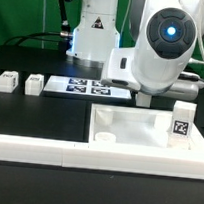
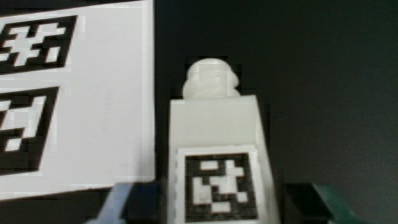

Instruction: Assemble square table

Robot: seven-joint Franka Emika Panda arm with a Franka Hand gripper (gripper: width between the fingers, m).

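Pointing lengthwise away from tool (image 2: 228, 200), knobbed tip outermost: leg post (image 2: 217, 120)

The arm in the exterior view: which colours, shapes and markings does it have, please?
The arm has smooth, rounded white shells. One joint cap carries a dark ring around a glowing blue light. Its white base bears a black triangle label. In the wrist view the fingers look dark grey.

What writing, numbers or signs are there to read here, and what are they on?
No readable words or numbers.
A triangle warning sign on the robot base: too small to read.
The marker board and leg post carry patterned tags, not text.
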